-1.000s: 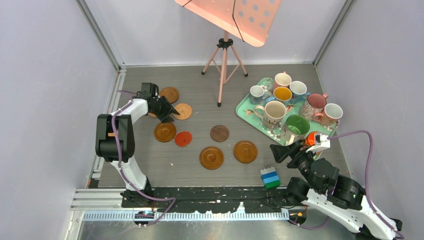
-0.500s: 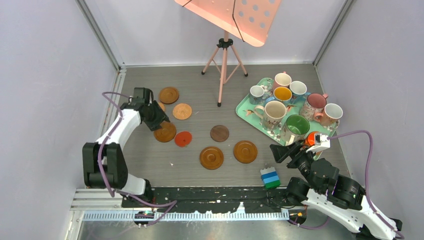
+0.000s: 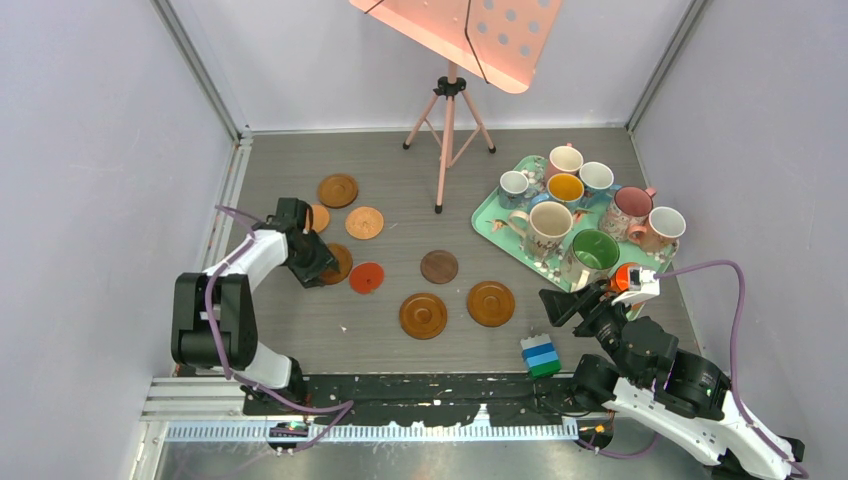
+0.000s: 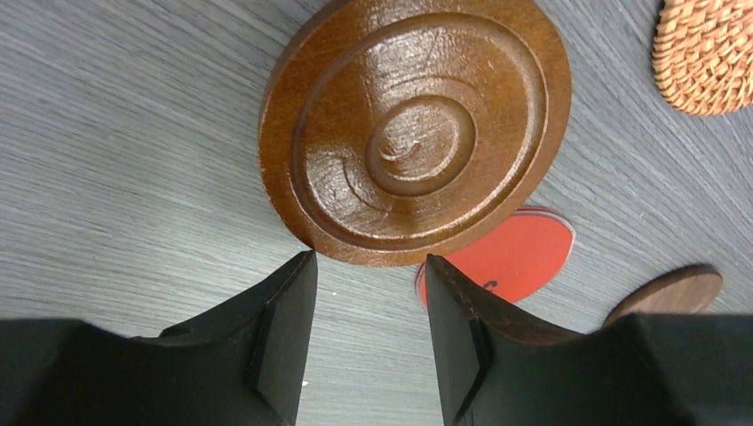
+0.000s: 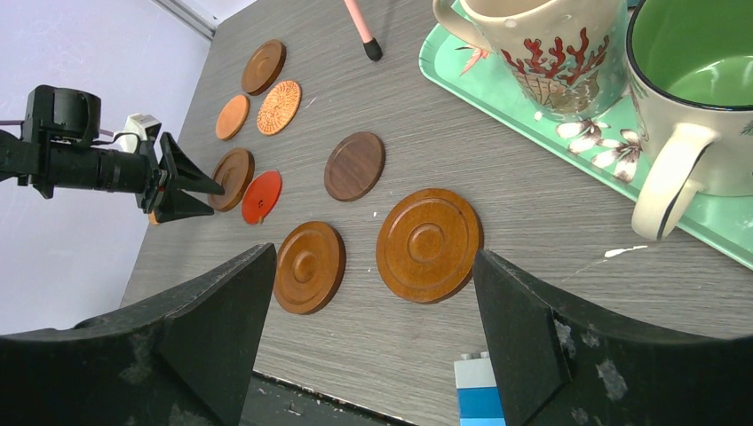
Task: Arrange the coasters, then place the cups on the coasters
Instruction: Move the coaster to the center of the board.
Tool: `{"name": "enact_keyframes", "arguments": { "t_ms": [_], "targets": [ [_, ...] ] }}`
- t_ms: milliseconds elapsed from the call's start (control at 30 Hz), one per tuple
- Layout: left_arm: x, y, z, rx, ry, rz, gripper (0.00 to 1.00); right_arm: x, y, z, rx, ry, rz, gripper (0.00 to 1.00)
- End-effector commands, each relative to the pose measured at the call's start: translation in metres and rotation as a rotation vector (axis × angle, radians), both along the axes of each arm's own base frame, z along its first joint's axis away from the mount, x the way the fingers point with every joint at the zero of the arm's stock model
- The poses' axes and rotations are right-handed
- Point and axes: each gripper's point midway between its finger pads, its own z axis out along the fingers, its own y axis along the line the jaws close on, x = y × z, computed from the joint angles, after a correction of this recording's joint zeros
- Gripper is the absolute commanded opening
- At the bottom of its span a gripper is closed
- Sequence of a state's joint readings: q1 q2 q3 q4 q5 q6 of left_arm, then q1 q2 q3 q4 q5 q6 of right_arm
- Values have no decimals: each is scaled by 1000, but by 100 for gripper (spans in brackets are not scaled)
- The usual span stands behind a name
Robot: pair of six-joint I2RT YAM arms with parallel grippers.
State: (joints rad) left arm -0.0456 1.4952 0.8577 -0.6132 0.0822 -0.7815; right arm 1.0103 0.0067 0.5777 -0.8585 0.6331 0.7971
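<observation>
Our left fingers (image 4: 284, 337) stand apart and empty, low over the tabletop (image 4: 133, 133). The near rim of the grooved brown coaster (image 4: 417, 133) lies just ahead of their gap. Being round, it favours no axis. Our right fingers (image 5: 222, 328), spread wide by the tray (image 3: 492, 220), are well apart from it.

The grooved coaster (image 4: 416, 133) is gleaming like varnished wood, catching highlights. The woven coaster (image 4: 706, 53) is showing a rough wicker weave, and the red coaster (image 4: 519, 257) is looking smooth and flat. The desk (image 4: 107, 133) is showing matt grey woodgrain. The left tool (image 4: 368, 266) is looking like matt black plastic. The cream cup (image 5: 542, 53) is shining with glaze.
</observation>
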Motion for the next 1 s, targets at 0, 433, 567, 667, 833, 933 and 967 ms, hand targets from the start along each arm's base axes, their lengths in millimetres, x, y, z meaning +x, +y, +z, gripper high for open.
{"name": "enact_keyframes", "arguments": {
  "t_ms": [0, 433, 567, 667, 833, 933, 967],
  "targets": [
    [12, 11, -2, 44, -52, 47, 50, -6, -9, 22, 122, -69, -2, 89],
    [25, 3, -1, -20, -58, 79, 46, -6, -10, 23, 128, -69, -3, 89],
    [29, -3, -1, -52, -60, 79, 44, -6, -9, 22, 127, -66, -4, 89],
    [32, -6, -1, -71, -61, 76, 44, -6, -10, 22, 128, -67, -4, 89],
    [36, -10, 1, -89, -58, 71, 42, -6, -10, 22, 125, -70, -6, 89],
    [33, -4, 4, -57, -56, 87, 42, -6, -10, 22, 123, -70, -7, 89],
    [31, -1, 6, -44, -58, 94, 42, -6, -10, 22, 124, -70, -7, 89]
  ]
}}
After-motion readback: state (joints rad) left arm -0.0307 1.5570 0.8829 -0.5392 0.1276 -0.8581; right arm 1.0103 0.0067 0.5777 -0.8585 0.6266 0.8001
